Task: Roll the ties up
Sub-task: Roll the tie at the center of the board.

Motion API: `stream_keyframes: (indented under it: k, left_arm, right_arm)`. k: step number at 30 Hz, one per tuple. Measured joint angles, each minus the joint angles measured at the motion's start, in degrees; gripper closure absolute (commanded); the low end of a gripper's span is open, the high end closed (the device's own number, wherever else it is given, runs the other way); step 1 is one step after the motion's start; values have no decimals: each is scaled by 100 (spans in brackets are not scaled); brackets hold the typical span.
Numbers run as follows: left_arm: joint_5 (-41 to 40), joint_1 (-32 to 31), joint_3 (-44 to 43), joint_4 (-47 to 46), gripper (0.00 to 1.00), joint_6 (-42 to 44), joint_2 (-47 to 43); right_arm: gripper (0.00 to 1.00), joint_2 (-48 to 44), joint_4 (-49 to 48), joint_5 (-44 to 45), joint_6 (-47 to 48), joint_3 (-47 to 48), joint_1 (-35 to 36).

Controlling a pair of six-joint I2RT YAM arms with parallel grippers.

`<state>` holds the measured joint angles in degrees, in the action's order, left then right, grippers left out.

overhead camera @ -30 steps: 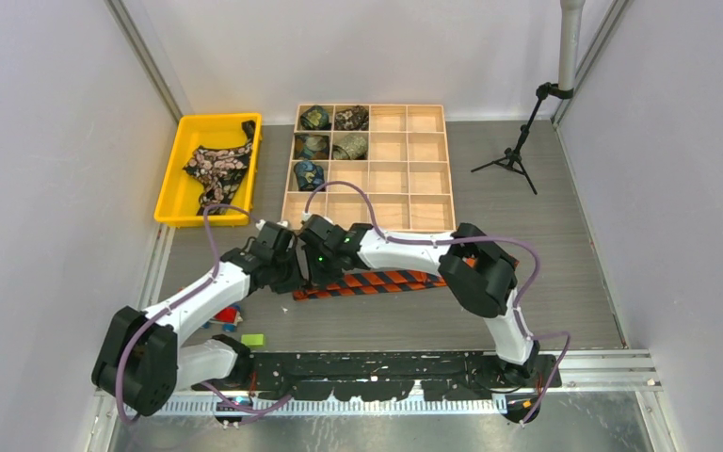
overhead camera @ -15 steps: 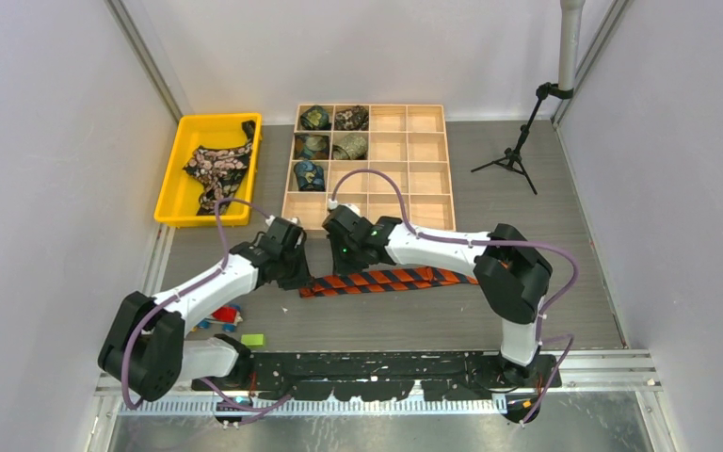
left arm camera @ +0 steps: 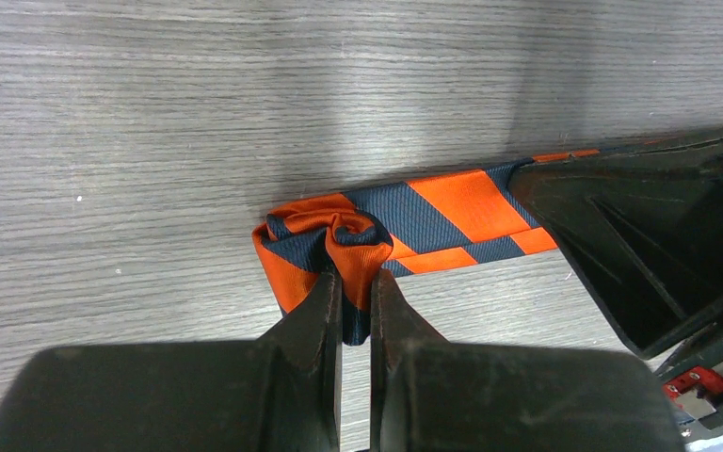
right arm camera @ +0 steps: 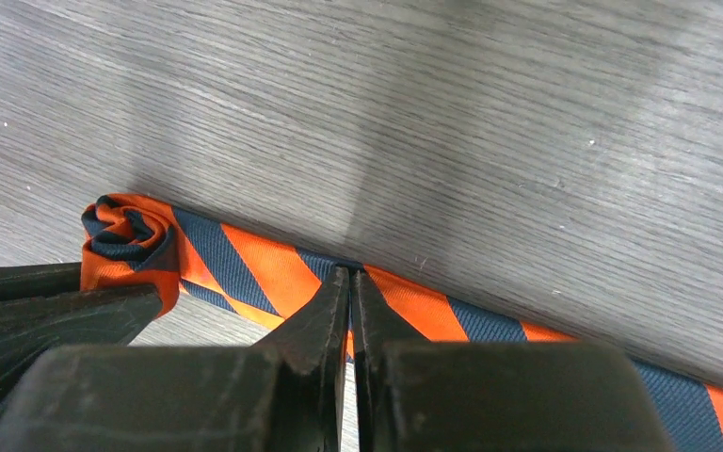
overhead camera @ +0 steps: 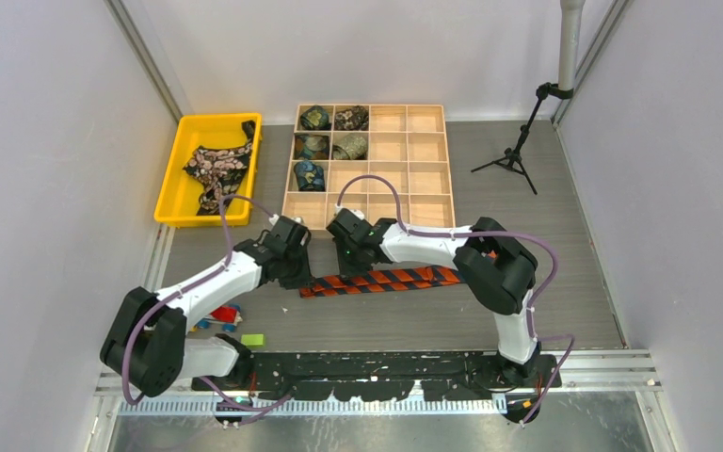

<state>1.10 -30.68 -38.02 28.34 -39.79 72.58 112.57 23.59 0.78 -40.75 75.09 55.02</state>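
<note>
Lying on the grey table [overhead camera: 574, 264] just on the near side of the wooden tray [overhead camera: 428, 160], the striped tie [overhead camera: 395, 279] stretched roughly parallel to the tray's near edge, its orange and dark bands running diagonally. The end nearer the tray's left corner was curled into a small, loose roll. The left gripper [left arm camera: 356, 282] was clamped on that roll, with fabric squeezed between its two fingers [left arm camera: 315, 311]. A little further along the tie, toward the tray's right side, the right gripper [right arm camera: 350, 282] had its fingers drawn almost together over the flat part; it seemed to pinch the fabric at its far edge, though the sliver of orange between the tips was too thin to be certain. In the overhead view both wrists sat close together between the tray and the tie. Five rolled ties [overhead camera: 315, 118] filled compartments in the tray's two left columns, three in the outer column and two beside them. Left of the tray stood a yellow bin [overhead camera: 174, 188] holding a crumpled flowered tie [overhead camera: 216, 169]. Well to the near left of the tray, a few toy blocks [overhead camera: 228, 315] lay on the table.
</note>
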Motion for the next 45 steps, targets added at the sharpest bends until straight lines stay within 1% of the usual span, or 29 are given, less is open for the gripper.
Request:
stream_keyframes:
  k: [3,8,14,23,29,34,37,39,45]
  left_arm:
    - [-26,-48,-81,94,87,13,55]
    - [-63,-175,-219,212,70,76,181]
    - [-109,-380,-345,234,61,98,326]
    - [-208,-494,-439,328,60,20,396]
    - [-199,-494,-439,317,57,-96,389]
    - [-195,-494,-439,319,58,-177,334]
    - [-197,-494,-439,321,60,-177,304]
    - [-195,-494,-439,321,60,-177,293]
    - [-127,-494,-439,319,64,-177,291]
  right_arm:
    - [90,4,-39,-2,-11,-13,0]
    - [91,2,-149,-17,-37,-66,0]
    - [91,-9,-264,-81,-59,-118,-2]
    - [91,-20,-337,-133,-107,-149,0]
    - [91,-26,-321,-133,-114,-149,0]
    - [91,-46,-262,-131,-116,-149,22]
    - [90,-59,-225,-131,-118,-149,61]
    - [88,-85,-184,-133,-118,-151,85]
    - [72,-302,-216,-225,-162,-249,118]
